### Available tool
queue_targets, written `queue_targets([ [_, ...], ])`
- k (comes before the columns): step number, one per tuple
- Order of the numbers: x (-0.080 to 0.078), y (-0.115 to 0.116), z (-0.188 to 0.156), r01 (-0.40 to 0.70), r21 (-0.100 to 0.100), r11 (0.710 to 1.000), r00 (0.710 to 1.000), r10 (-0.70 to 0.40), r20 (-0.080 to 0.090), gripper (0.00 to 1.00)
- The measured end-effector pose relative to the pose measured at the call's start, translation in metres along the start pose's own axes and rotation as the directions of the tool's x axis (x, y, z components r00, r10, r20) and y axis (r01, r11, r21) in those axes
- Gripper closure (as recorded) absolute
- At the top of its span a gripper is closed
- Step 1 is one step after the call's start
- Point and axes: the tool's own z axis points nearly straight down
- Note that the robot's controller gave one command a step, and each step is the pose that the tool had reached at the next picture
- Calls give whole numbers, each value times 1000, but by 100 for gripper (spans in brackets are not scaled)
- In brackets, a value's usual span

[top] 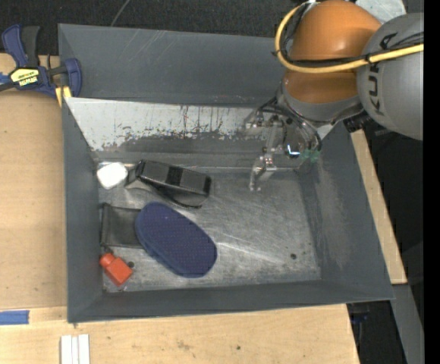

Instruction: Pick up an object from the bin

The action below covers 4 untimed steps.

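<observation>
White lump (111, 175), black stapler (173, 182), blue oval pad (176, 240) and orange block (115, 269) lie close together

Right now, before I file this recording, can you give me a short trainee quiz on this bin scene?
1. True or false: the gripper hangs over the dark blue oval pad.
2. Which lies nearest the grey metal bin's lower-left corner in the view? A small orange-red block; B round white lump; C black stapler-shaped tool.
3. Fill in: in the view, the white lump lies ___ of the black tool.
Key: 1 false; 2 A; 3 left.
</observation>
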Motion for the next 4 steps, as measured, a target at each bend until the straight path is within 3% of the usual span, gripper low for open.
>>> queue_targets([
  [1,6,35,63,-356,-2,935,935,356,0,0],
  [2,25,16,50,-227,-1,974,974,227,6,0],
  [3,6,63,80,-152,-3,988,988,152,8,0],
  [4,1,95,121,-106,0,994,994,106,6,0],
])
